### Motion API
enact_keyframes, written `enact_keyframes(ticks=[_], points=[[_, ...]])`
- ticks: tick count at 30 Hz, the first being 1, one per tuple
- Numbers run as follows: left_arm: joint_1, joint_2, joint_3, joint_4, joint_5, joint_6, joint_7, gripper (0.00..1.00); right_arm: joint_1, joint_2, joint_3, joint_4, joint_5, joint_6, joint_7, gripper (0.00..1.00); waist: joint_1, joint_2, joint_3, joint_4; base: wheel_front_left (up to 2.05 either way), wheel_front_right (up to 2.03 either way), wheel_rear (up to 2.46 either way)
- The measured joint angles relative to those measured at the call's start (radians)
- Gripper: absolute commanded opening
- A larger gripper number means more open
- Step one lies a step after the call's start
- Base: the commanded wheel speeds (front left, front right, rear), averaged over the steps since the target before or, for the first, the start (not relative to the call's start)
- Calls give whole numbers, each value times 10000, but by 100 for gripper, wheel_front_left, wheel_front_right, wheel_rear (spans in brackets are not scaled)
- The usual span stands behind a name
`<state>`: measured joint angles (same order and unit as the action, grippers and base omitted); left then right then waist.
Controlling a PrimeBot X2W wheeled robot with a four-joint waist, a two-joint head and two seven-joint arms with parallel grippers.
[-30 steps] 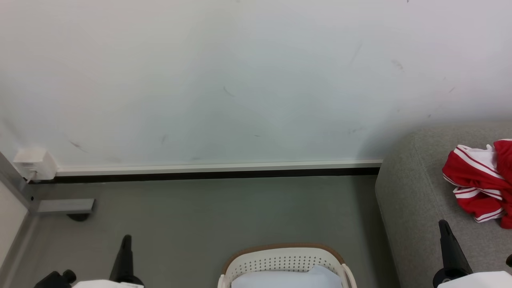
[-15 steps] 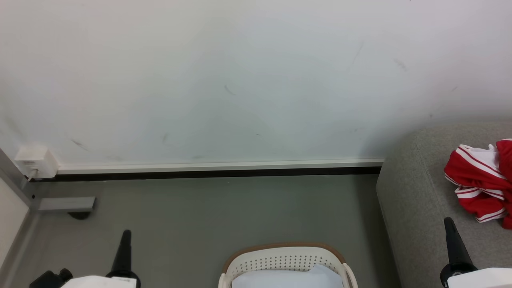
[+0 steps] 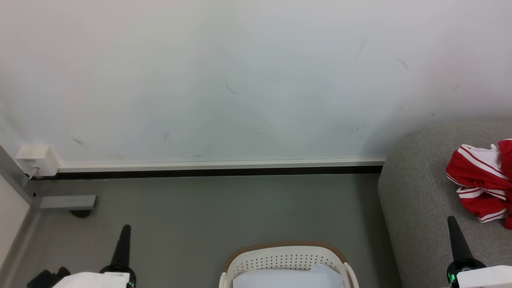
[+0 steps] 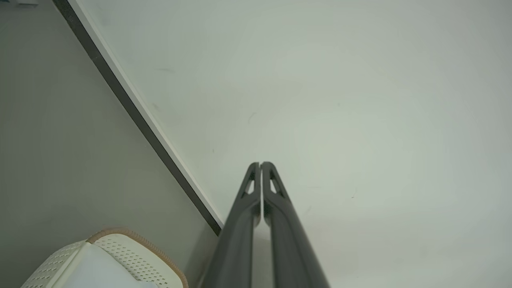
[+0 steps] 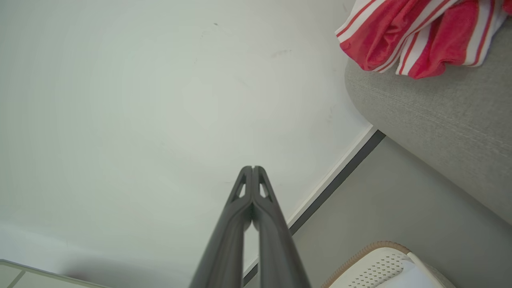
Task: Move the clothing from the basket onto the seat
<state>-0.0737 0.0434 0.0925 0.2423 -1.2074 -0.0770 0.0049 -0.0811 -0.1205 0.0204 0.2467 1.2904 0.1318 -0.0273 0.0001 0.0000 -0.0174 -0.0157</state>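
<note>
While both claws point upward and carry nothing, the left claw (image 3: pixel 125 230) and the right claw (image 3: pixel 452 220) each keep their two dark fingers pressed together. Between them, lower, stands the oval white perforated plastic basket (image 3: pixel 285 245) with a tan rim, holding a plain pale cloth (image 3: pixel 286 278). Beyond the right claw, to its right, the bright red sporty garment (image 3: pixel 478 180) lies on the large light grey fabric sofa (image 3: pixel 416 208). It should be light, soft and floppy; I think any raised fold gives a good hold. It looks crumpled, with white panels and thin striped trim. Farthest is the white wall (image 3: pixel 240 80).
</note>
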Motion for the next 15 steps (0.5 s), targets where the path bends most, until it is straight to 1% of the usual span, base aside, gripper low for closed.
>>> enact_keyframes(ticks=[15], points=[[-97, 6, 69, -157, -1310, -2, 378, 0, -110, 36, -203, 17, 1262, 0, 268, 0, -1, -1, 45, 44, 0, 0, 0]])
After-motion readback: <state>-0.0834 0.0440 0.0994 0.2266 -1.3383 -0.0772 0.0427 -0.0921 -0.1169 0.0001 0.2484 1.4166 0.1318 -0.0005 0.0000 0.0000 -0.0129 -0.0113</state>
